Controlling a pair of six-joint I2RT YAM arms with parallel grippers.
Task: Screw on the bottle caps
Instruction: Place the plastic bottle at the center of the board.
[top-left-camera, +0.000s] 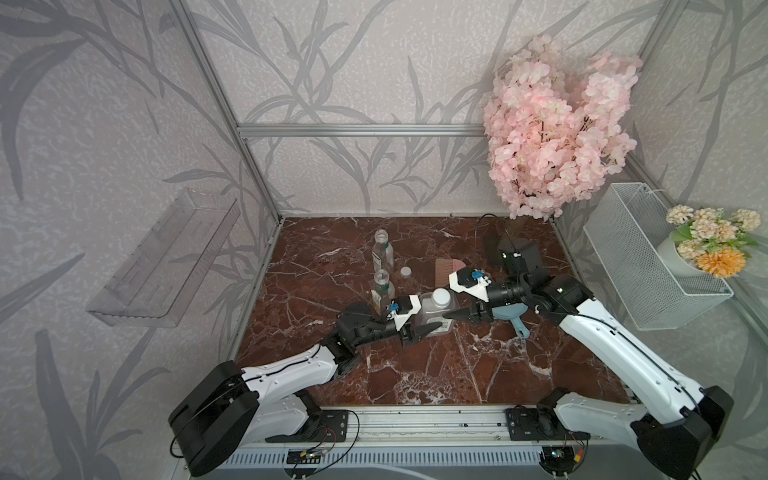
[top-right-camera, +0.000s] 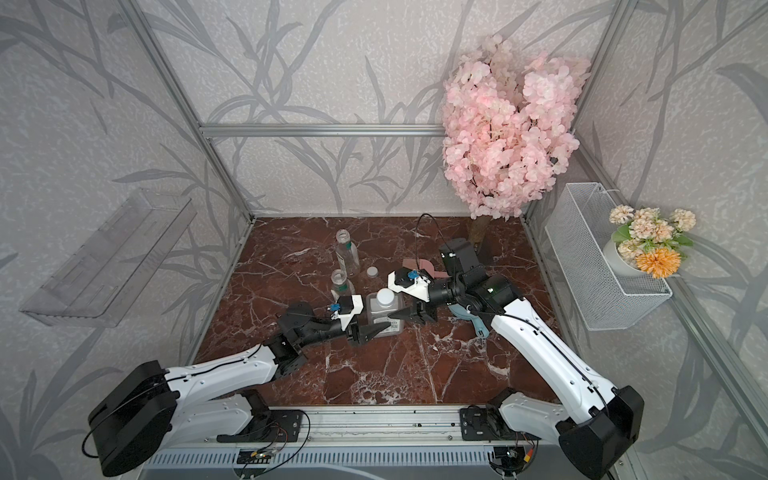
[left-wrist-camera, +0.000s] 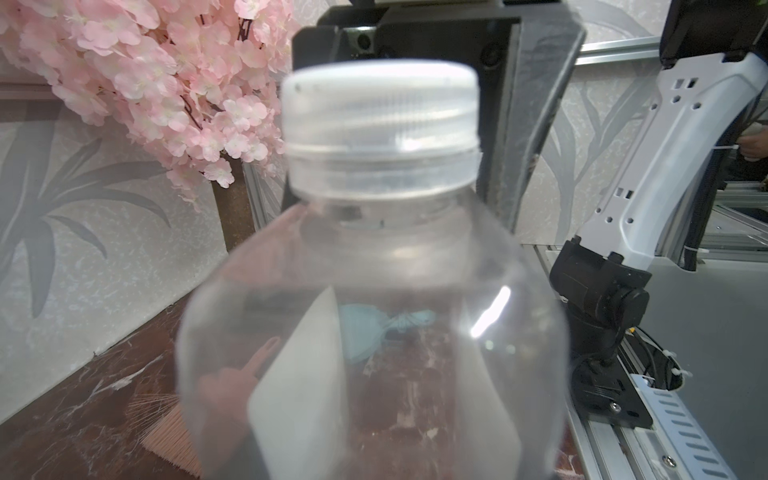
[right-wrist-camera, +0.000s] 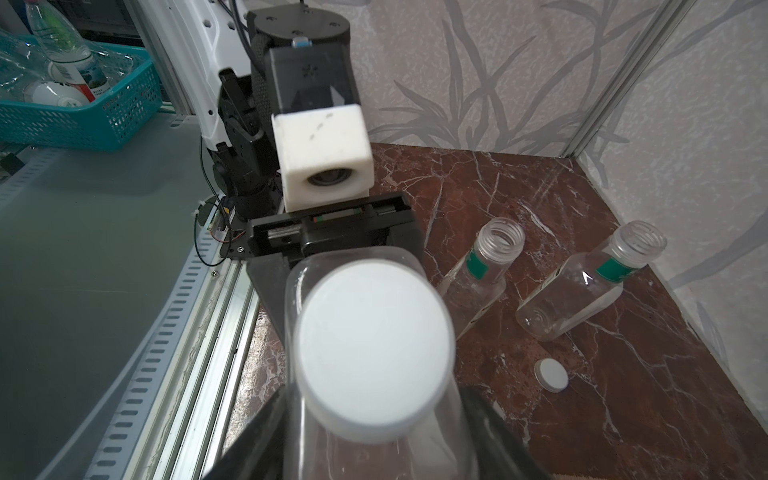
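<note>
One square bottle (top-left-camera: 431, 313), capped; left gripper (top-left-camera: 429, 321) and right gripper (right-wrist-camera: 376, 399) flank it.

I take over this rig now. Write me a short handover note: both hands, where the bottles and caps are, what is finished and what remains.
Left hand: at the square bottle; open or shut is not clear.
Right hand: fingers on both sides of the same bottle; firm grip is not clear.
Done: the square bottle stands mid-table with a white cap on its neck; tightness cannot be seen.
Left: the far round bottle and the near round bottle stand uncapped. One loose cap lies to their right. A third cap is not in view.
</note>
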